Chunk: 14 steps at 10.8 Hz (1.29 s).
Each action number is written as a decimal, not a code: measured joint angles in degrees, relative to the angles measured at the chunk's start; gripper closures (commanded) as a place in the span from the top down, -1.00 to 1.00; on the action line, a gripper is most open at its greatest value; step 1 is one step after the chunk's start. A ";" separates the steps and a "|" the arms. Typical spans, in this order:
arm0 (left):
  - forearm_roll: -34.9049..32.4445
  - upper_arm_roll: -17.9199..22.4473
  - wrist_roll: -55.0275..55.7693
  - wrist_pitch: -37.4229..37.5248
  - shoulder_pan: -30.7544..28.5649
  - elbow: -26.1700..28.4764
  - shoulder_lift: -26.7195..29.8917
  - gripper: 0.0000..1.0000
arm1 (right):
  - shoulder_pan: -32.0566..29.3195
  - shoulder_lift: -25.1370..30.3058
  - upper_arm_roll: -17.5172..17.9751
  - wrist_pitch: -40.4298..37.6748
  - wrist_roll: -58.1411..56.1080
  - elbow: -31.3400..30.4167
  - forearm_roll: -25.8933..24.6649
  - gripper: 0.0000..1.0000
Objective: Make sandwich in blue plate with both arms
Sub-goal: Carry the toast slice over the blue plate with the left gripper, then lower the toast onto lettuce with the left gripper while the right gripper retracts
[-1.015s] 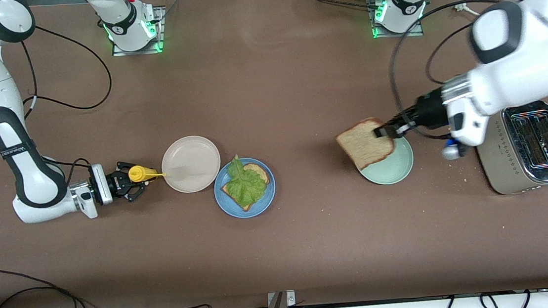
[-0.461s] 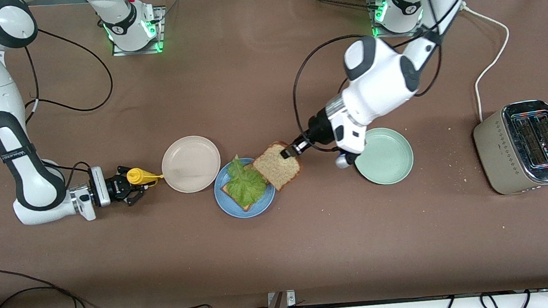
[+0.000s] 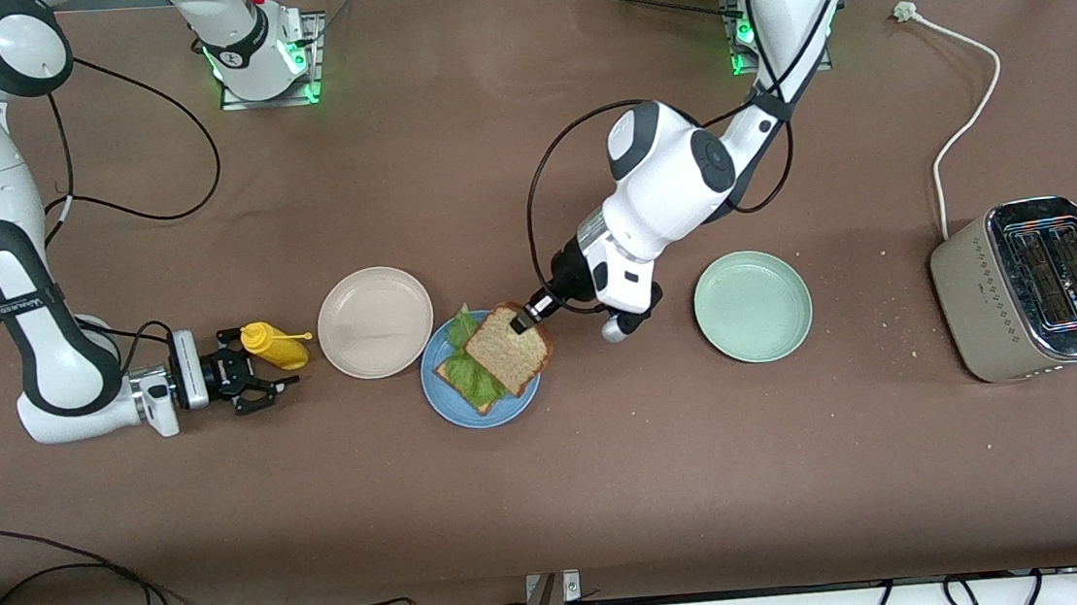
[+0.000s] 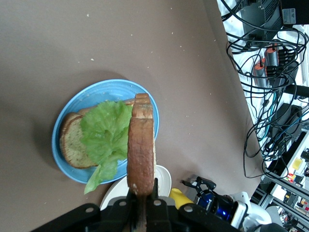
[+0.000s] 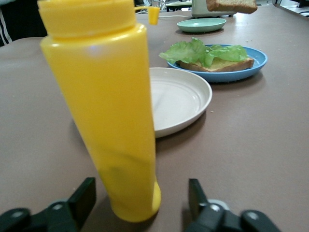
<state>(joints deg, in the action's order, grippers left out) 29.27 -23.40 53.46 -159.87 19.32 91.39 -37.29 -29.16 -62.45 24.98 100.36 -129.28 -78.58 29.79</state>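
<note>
The blue plate (image 3: 466, 412) holds a bread slice (image 4: 71, 146) with a ruffled lettuce leaf (image 3: 467, 372) on it. My left gripper (image 3: 523, 321) is shut on a second toasted slice (image 3: 508, 348) and holds it in the air over the lettuce. In the left wrist view that slice (image 4: 141, 145) is edge-on, pinched between the jaws of the left gripper (image 4: 143, 200). My right gripper (image 3: 254, 368) is open at the right arm's end of the table. A yellow squeeze bottle (image 5: 111, 111) stands upright between its fingertips (image 5: 83, 197), just released.
A beige plate (image 3: 374, 322) lies between the bottle (image 3: 273, 346) and the blue plate. A mint-green plate (image 3: 751, 305) sits toward the left arm's end, with a toaster (image 3: 1034, 288) past it. The toaster's cord and plug (image 3: 905, 12) lie loose near the left arm's base.
The left arm carried the bread slice from over the mint-green plate to over the blue plate. The right gripper opened and let go of the yellow bottle, which now stands upright.
</note>
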 measured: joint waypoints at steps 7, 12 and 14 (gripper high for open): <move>0.00 8.65 4.02 -0.71 10.04 -12.26 -8.87 -1.00 | -1.35 -0.02 -1.80 -2.61 0.00 5.47 -5.52 1.00; 0.00 12.82 5.71 -0.74 15.09 -13.69 -10.94 -1.00 | -0.97 4.68 -3.04 -4.43 17.13 9.09 -12.29 1.00; 0.00 12.89 5.94 -0.74 15.48 -13.65 -11.16 -1.00 | 0.01 8.91 -3.03 -5.07 27.97 8.74 -14.65 1.00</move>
<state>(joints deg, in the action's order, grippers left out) 29.27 -10.51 59.39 -160.61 34.80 77.74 -48.45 -29.15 -53.54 21.95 95.28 -101.31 -69.84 15.14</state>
